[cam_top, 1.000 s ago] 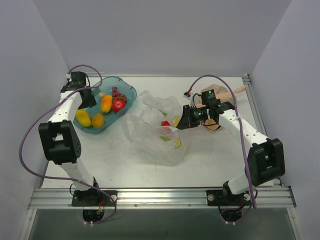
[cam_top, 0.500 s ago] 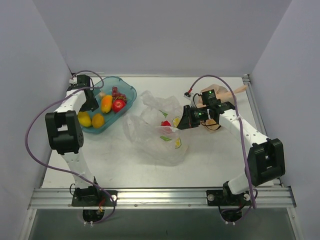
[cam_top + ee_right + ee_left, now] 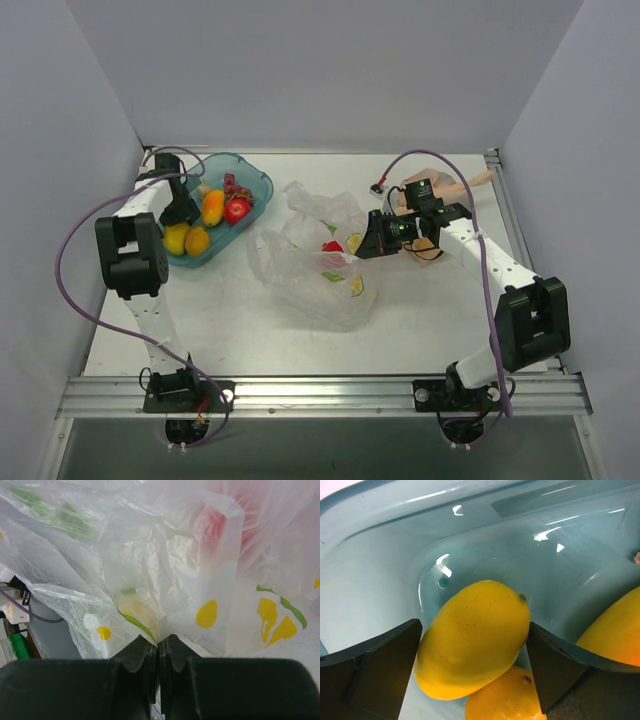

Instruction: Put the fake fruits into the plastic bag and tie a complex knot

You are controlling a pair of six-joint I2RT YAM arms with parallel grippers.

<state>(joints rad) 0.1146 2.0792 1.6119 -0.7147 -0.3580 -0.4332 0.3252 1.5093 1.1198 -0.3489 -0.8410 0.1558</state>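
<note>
A teal tray (image 3: 255, 180) sits near the far left corner of the surface (image 3: 230, 320). The left arm (image 3: 130, 255) reaches into it from the left edge, its jaws spread wide open and holding nothing.

In the left wrist view, a yellow fruit (image 3: 472, 637) lies on the tray floor between the two open jaws. Whether it touches either one cannot be told. An orange fruit (image 3: 502, 697) lies partly under its near end, and another yellow-orange fruit (image 3: 615, 625) shows at the right edge of that view.

From above, more fake fruits lie in the tray's far half: an upright orange fruit (image 3: 213, 207), a red fruit (image 3: 237, 209) just beside it, and a small dark reddish cluster (image 3: 232, 184) by the far wall.

The plastic bag (image 3: 310, 290) lies crumpled at the middle of the surface, close beside the tray. A red piece (image 3: 331, 246) and a pale green slice (image 3: 352, 242) show through its far right part.

The right arm (image 3: 480, 255) reaches in from the right edge. Its jaws are closed tight on a fold of the bag's film (image 3: 165, 595), at the bag's right side. In the right wrist view, yellow and green marks and a red blur (image 3: 210, 525) show through the film.

A peach-orange bag (image 3: 470, 183) lies behind the right arm, near the far right corner.
</note>
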